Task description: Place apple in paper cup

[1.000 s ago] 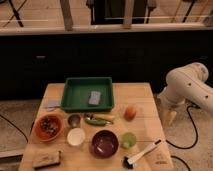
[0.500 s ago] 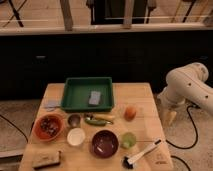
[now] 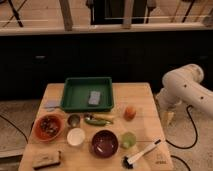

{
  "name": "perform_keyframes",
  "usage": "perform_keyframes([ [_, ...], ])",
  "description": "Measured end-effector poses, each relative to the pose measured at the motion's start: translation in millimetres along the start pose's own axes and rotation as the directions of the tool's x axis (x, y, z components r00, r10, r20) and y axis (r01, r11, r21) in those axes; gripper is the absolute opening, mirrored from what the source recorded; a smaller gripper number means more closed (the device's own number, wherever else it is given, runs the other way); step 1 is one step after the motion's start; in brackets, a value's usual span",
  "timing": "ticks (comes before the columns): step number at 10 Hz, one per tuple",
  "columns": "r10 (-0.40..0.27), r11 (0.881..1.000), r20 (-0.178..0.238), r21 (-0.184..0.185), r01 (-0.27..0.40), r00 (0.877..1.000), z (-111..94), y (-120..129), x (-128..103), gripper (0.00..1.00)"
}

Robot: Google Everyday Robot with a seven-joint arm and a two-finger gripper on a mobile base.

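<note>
The apple (image 3: 130, 113), small, round and orange-red, rests on the wooden table (image 3: 141, 95) toward its right side. A white paper cup (image 3: 76, 136) stands upright near the front left of centre, well to the left of the apple. My gripper (image 3: 167, 118) hangs at the end of the white arm just past the table's right edge. It is level with the apple and a short way to its right, open and holding nothing.
A green tray (image 3: 72, 92) holding a grey sponge (image 3: 94, 97) sits at the back. A green-yellow vegetable (image 3: 98, 119), metal cup (image 3: 74, 120), purple bowl (image 3: 105, 143), green cup (image 3: 128, 139), orange bowl (image 3: 47, 127), brush (image 3: 143, 152) and brown block (image 3: 46, 160) crowd the front, and a grey cloth lies left of the tray.
</note>
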Motion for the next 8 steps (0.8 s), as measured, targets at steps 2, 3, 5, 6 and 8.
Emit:
perform_keyframes([
  [2, -0.022, 1.000, -0.012, 0.002, 0.022, 1.000, 10.8, -1.2, -9.1, 0.80],
  [3, -0.028, 1.000, -0.011, 0.003, 0.028, 1.000, 11.1, -2.3, -9.6, 0.80],
  [5, -0.033, 0.999, -0.007, 0.006, 0.033, 0.999, 18.7, -5.3, -9.3, 0.80],
  [6, -0.043, 0.999, -0.002, 0.008, 0.043, 0.999, 29.7, -8.7, -16.4, 0.80],
  [8, -0.052, 0.999, 0.001, 0.009, 0.052, 0.999, 41.9, -11.1, -21.4, 0.80],
])
